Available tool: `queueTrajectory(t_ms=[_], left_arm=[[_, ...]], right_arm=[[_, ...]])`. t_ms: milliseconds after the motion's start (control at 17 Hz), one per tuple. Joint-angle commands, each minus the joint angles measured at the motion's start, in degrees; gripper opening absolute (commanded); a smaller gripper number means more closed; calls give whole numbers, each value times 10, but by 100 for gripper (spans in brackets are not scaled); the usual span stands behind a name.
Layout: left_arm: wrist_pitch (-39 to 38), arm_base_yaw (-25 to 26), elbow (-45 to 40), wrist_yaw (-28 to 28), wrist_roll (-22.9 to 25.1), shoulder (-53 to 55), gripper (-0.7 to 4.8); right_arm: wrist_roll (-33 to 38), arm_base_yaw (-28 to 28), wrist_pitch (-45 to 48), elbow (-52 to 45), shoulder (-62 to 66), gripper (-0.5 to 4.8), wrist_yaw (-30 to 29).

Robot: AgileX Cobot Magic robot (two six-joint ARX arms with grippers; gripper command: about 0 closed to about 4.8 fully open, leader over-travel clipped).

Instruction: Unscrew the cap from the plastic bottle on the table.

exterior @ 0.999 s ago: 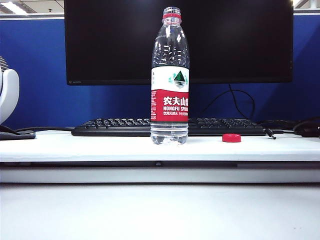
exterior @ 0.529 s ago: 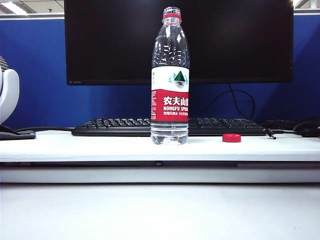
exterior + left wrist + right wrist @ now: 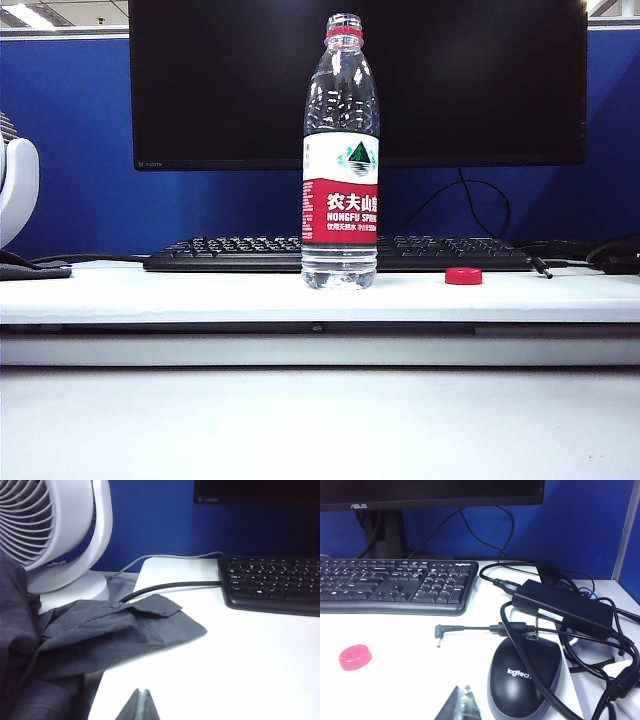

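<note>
The plastic bottle (image 3: 340, 150) stands upright on the white table (image 3: 200, 295) in front of the keyboard; its mouth is bare, with only the red neck ring on it. The red cap (image 3: 463, 276) lies flat on the table to the bottle's right, apart from it. The right wrist view shows the cap (image 3: 355, 657) too, a short way from my right gripper (image 3: 462, 688), which is shut on nothing. My left gripper (image 3: 142, 691) is shut and empty, over bare table (image 3: 225, 655) beside a grey garment. Neither gripper appears in the exterior view.
A black keyboard (image 3: 250, 255) and monitor (image 3: 230, 80) stand behind the bottle. A white fan (image 3: 50, 530) and grey shirt (image 3: 100, 635) lie by my left gripper. A mouse (image 3: 525, 680), power adapter (image 3: 560, 607), loose plug (image 3: 440, 630) and tangled cables sit by my right gripper.
</note>
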Motion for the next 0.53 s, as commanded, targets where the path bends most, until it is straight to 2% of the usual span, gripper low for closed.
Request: queueTrajectory(t_ms=[59, 529], left_arm=[[4, 0, 0, 2, 4, -1, -5], [4, 0, 0, 2, 4, -1, -5]], right_arm=[[-2, 1, 7, -4, -1, -4, 0], [-2, 0, -5, -4, -1, -4, 0]])
